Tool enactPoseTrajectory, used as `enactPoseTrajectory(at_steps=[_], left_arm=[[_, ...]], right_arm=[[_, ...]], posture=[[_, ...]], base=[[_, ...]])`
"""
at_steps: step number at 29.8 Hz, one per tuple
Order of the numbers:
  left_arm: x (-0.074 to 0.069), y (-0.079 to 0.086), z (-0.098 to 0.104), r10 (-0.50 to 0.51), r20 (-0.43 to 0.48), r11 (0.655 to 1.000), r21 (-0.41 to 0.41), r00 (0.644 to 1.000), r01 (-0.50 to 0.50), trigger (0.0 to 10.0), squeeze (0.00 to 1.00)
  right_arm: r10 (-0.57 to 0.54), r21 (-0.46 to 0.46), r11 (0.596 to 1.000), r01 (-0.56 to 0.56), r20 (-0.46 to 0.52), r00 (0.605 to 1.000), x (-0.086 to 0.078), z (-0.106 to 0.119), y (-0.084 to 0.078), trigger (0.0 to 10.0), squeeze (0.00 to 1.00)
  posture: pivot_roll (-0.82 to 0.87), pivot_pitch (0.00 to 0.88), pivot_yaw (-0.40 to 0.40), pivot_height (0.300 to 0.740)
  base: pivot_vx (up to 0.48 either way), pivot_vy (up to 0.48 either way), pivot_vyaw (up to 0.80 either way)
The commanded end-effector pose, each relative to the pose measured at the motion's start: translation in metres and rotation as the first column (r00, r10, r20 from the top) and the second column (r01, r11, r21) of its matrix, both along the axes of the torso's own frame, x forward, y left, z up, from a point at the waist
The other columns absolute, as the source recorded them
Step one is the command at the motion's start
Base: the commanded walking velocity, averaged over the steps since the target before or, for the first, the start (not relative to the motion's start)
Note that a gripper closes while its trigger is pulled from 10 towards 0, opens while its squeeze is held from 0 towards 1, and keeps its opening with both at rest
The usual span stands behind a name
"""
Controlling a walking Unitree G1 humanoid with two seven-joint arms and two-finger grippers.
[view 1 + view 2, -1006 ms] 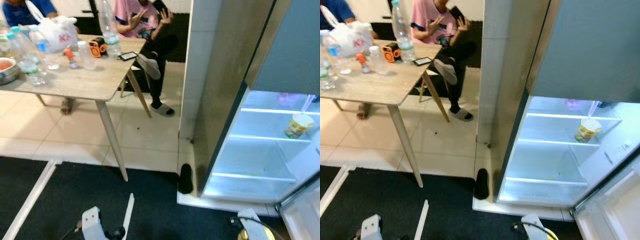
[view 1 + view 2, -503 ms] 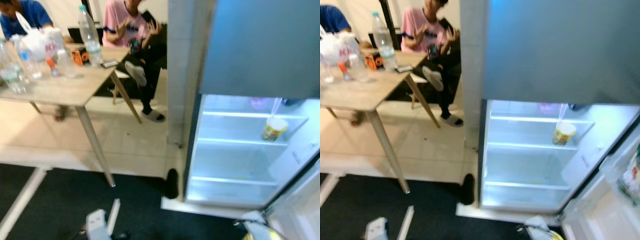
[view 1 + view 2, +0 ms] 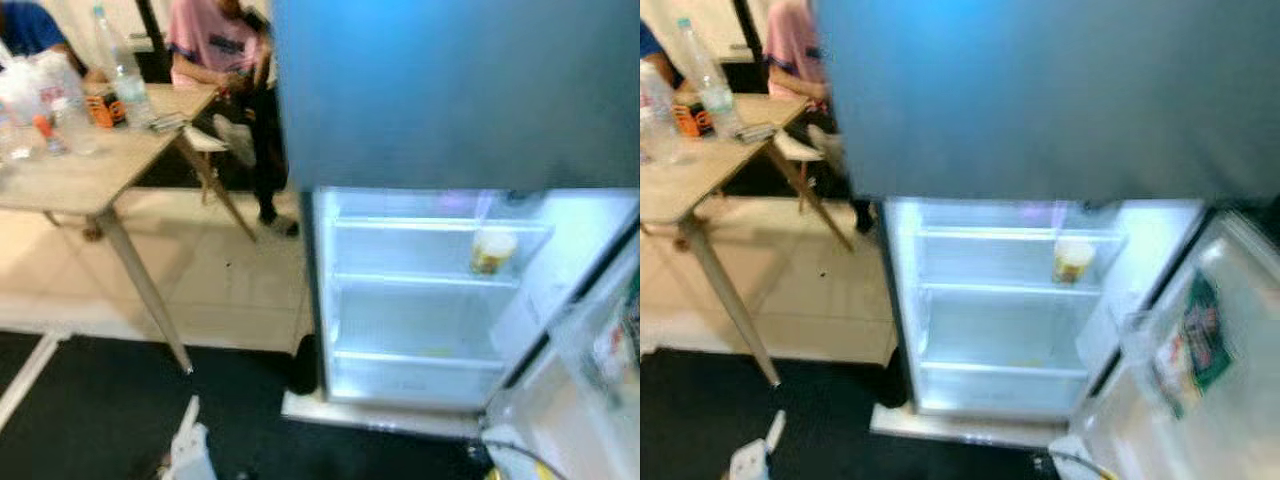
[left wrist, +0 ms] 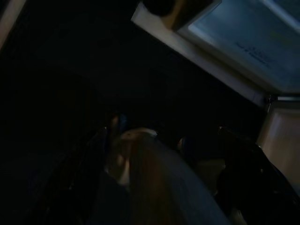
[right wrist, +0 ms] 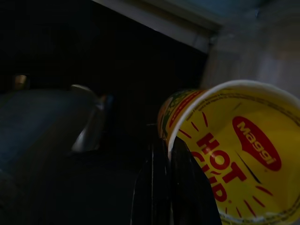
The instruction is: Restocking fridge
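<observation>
yellow noodle cup [image 5: 234,159], red lettering

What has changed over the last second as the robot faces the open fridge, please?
The head camera has swung right, so the open lit fridge now sits centred and its door shelves show. The yellow noodle cup on the fridge shelf has not moved. The right gripper still holds a yellow Maggi cup.

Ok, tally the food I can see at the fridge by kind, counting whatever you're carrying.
Noodle cups: 2, the shelf cup and the held cup in the right hand.
Green packet: 1.
Total: 3.
</observation>
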State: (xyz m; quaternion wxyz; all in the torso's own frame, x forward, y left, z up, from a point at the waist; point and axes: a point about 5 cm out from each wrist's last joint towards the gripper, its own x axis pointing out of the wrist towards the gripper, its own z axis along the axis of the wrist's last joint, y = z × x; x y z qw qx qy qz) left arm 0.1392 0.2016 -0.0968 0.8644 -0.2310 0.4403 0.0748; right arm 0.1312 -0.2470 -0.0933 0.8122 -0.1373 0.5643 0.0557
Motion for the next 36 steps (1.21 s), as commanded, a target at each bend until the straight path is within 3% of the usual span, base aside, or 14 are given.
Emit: enactPoseTrajectory(at_steps=[1,24,31,36], left_arm=[[-0.0014,0.0023,0.0000,-0.014,-0.001,1.000,0.009,1.000,0.014,10.0,0.00],[-0.0017,0.0029,0.0003,-0.054,0.002,0.998,0.023,0.999,0.054,10.0,0.00],[-0.0057,-0.0033,-0.0021,-0.125,-0.026,0.992,0.021,0.992,0.125,10.0,0.00],[-0.0074,-0.0033,-0.0028,-0.098,-0.027,0.995,0.015,0.995,0.098,10.0,0.00]], right_arm=[[-0.001,0.008,1.000,0.001,0.002,1.000,-0.0002,-0.0012,0.0039,10.0,0.00],[0.018,0.009,1.000,-0.018,-0.007,1.000,-0.0030,-0.0022,0.0048,10.0,0.00],[0.015,0.009,1.000,-0.015,-0.005,1.000,-0.0030,-0.0022,0.0048,10.0,0.00],[0.015,0.011,1.000,-0.015,-0.009,1.000,-0.0046,-0.0029,0.0054,10.0,0.00]], posture=[[-0.05,0.000,0.014,0.740],[-0.05,0.000,0.019,0.740],[-0.05,0.000,0.020,0.740],[-0.05,0.000,0.020,0.740]], base=[[0.300,0.000,0.00],[0.378,0.000,0.00],[0.000,-0.174,0.00],[0.000,-0.307,0.00]])
